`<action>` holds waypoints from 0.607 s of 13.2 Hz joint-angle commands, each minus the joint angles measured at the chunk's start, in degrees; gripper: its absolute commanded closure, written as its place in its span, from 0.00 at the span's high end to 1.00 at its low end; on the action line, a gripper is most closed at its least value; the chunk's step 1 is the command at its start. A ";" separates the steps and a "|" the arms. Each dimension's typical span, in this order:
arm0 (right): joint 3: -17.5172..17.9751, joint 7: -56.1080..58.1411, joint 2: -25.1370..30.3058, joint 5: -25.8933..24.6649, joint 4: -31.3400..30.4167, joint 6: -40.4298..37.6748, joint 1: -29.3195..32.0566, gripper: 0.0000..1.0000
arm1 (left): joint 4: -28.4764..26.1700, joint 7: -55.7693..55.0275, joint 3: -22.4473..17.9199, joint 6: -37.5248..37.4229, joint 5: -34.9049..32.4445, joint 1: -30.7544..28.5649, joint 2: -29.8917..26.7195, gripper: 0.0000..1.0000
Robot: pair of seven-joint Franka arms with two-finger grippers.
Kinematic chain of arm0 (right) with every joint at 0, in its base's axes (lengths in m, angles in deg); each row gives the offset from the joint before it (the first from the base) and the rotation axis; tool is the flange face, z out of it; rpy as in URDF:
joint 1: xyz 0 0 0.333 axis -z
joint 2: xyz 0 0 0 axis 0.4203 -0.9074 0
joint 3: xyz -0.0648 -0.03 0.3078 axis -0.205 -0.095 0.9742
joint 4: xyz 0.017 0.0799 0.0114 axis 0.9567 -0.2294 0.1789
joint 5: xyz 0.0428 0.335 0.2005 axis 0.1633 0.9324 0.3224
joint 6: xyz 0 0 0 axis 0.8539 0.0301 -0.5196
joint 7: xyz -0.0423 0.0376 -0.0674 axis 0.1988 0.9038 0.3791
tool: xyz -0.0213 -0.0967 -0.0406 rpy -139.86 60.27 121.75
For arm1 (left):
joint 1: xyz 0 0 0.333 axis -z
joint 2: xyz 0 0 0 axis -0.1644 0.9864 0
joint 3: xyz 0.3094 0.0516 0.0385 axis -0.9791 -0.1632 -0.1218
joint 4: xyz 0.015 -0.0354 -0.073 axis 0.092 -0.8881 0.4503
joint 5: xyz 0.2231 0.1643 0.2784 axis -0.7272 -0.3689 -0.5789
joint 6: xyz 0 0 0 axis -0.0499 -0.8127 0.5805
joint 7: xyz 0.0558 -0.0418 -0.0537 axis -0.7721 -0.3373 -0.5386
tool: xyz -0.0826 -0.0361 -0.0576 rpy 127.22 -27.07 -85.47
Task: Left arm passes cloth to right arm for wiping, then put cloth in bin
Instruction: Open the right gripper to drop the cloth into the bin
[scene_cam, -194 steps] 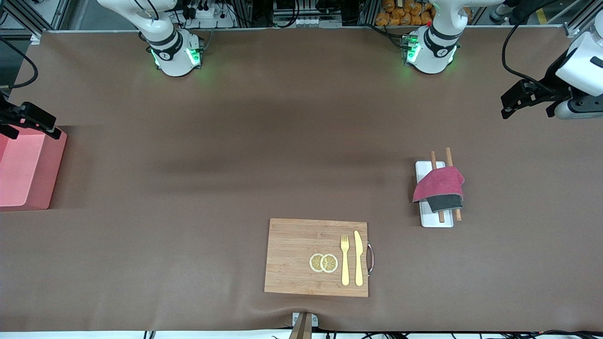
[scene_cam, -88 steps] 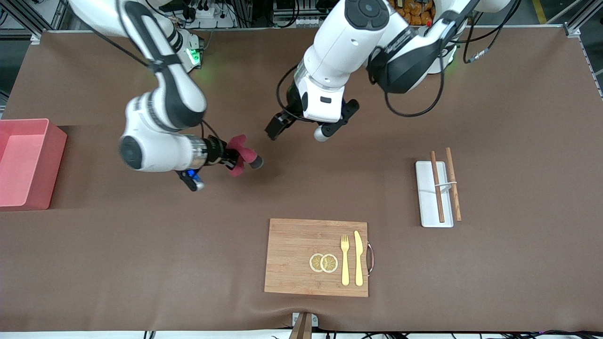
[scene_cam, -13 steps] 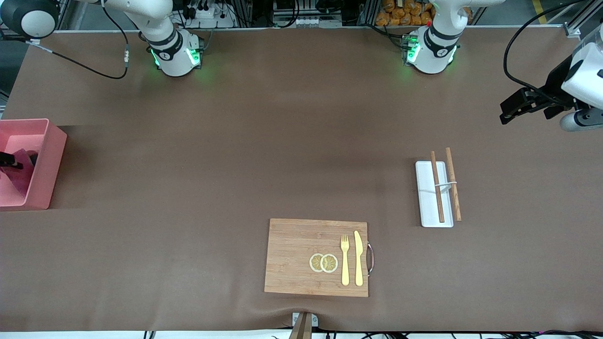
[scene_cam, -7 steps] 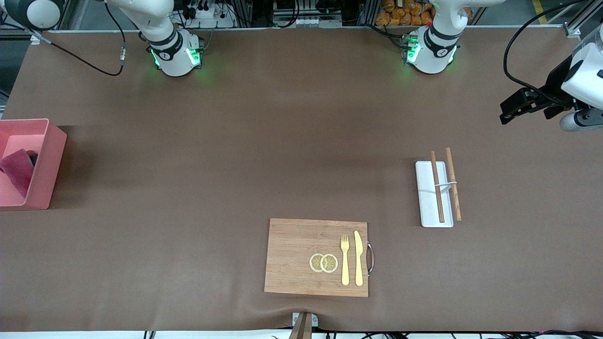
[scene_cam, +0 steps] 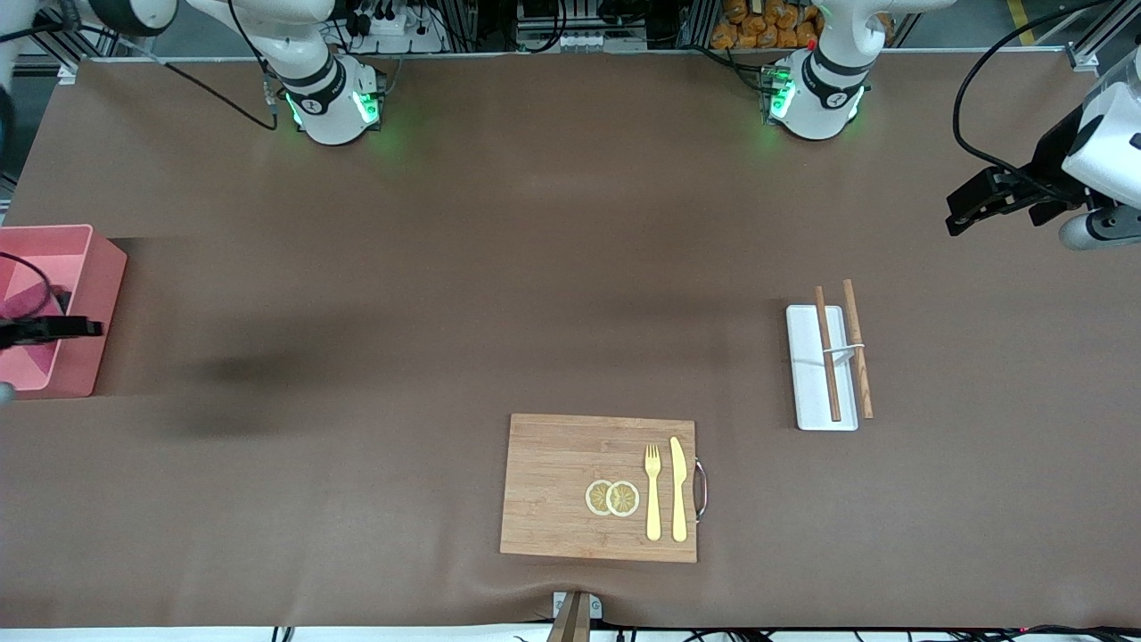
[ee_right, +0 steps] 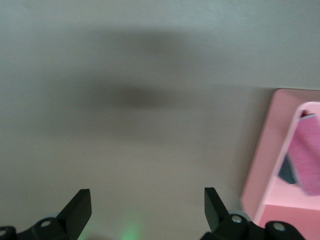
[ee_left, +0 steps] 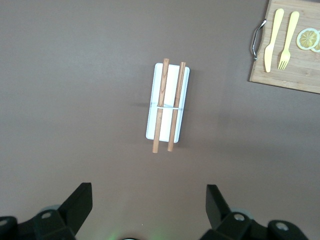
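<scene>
Brown matting lies bare between bases and board. Right gripper [scene_cam: 53, 328] hangs spread, empty, over the bin [scene_cam: 89, 267] holding the cloth [ee_right: 306, 162]. Wooden board [scene_cam: 570, 481], white tray [scene_cam: 807, 392], chopsticks [scene_cam: 826, 357]; left gripper [ee_left: 148, 210] waits wide above the mat.

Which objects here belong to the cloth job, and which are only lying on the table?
Belong to the job:
- cloth, lying in the bin
- bin, pink, at the right arm's end of the table

Only lying about:
- wooden board with fork, knife and lemon slices
- white tray with chopsticks
</scene>
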 commanded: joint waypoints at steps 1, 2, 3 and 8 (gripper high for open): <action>-0.39 -15.21 9.52 0.97 -8.63 0.26 -5.80 1.00 | -0.97 0.58 -0.01 -0.60 0.71 -0.41 -1.58 1.00; -0.39 -18.14 12.42 0.88 -10.83 0.87 -6.78 1.00 | -1.06 0.58 -0.01 -0.60 0.71 -0.41 -1.58 1.00; -0.39 -18.17 14.97 0.96 -13.20 2.79 -6.53 1.00 | -1.06 0.58 -0.01 -0.60 0.71 -0.41 -1.58 1.00; -0.66 -18.00 27.74 0.09 -30.45 16.79 -6.27 1.00 | -1.23 0.50 -0.01 -0.51 0.71 -0.41 -1.31 1.00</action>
